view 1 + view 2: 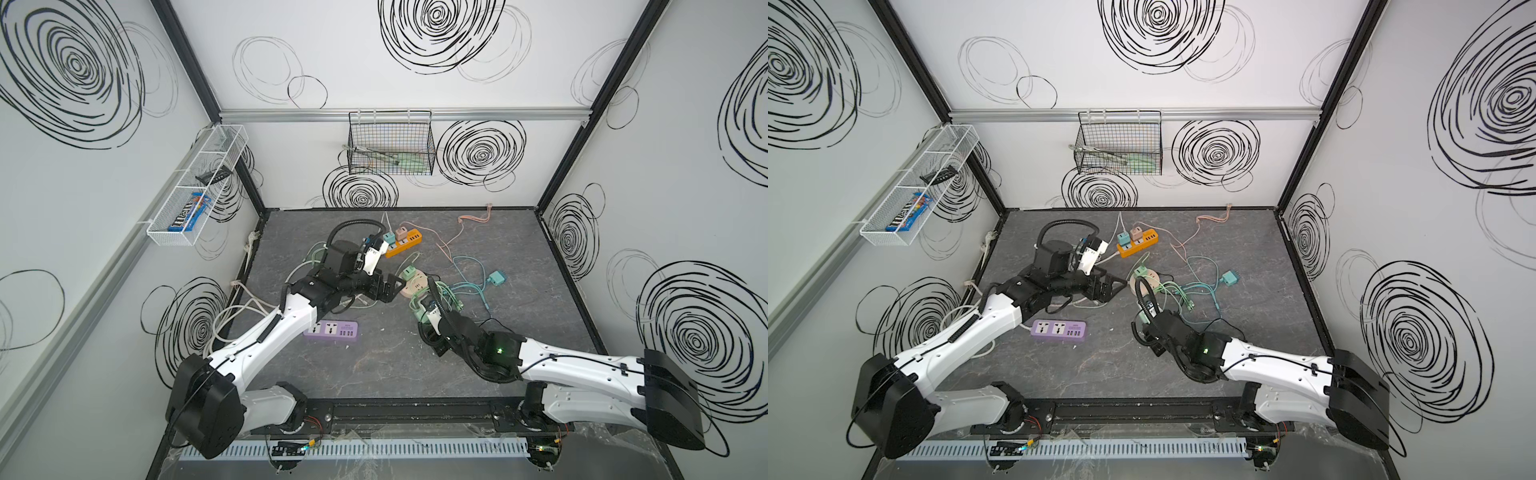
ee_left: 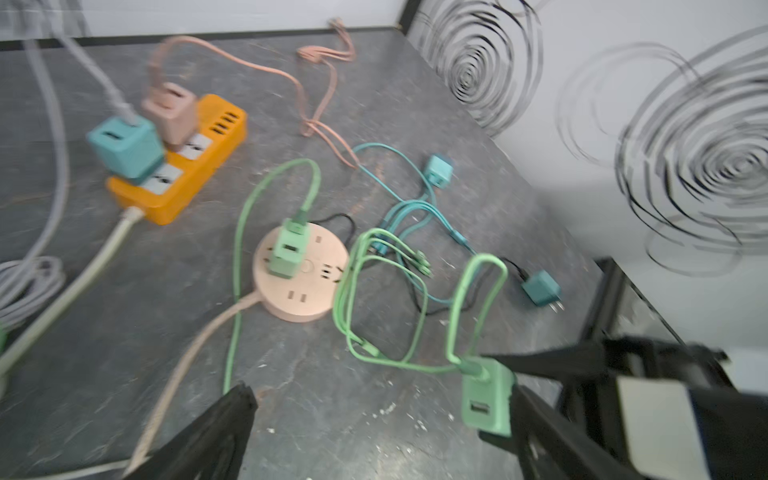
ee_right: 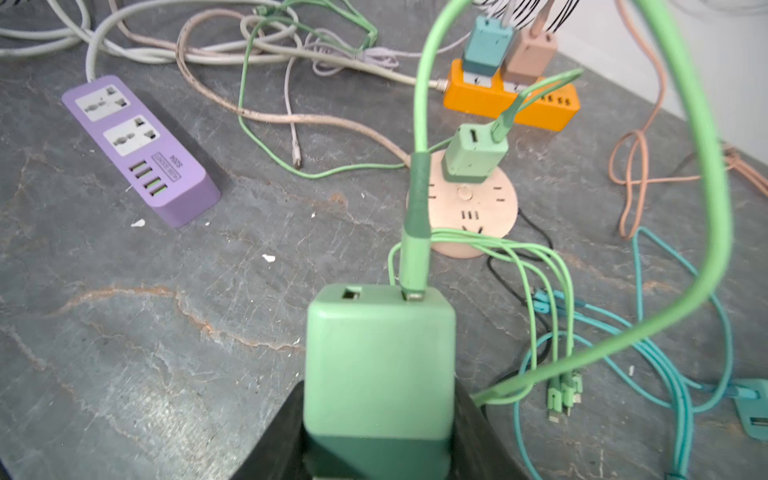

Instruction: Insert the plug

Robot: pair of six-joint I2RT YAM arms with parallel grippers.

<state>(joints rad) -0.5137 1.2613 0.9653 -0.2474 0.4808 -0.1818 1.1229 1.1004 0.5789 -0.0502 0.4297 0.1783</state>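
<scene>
While right end effector point(image 3: 376, 432) grips the green charger point(image 3: 378, 353) and left end effector point(image 1: 392, 291) gapes empty, its cable point(image 3: 710, 166) could snag.

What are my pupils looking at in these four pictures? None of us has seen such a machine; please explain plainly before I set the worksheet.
The machine is a left arm and a right arm fixed at a grey table. The two wide pictures look down from overhead, nearly alike; each close-up comes from a camera on one arm's wrist. On the table lie an orange power strip carrying a teal charger and a pink charger, a purple power strip, a round pink socket with one green charger plugged in, a loose teal charger and a darker teal charger. The right fingers grip a second green charger near the round socket. The left fingers stand wide open, holding nothing.
</scene>
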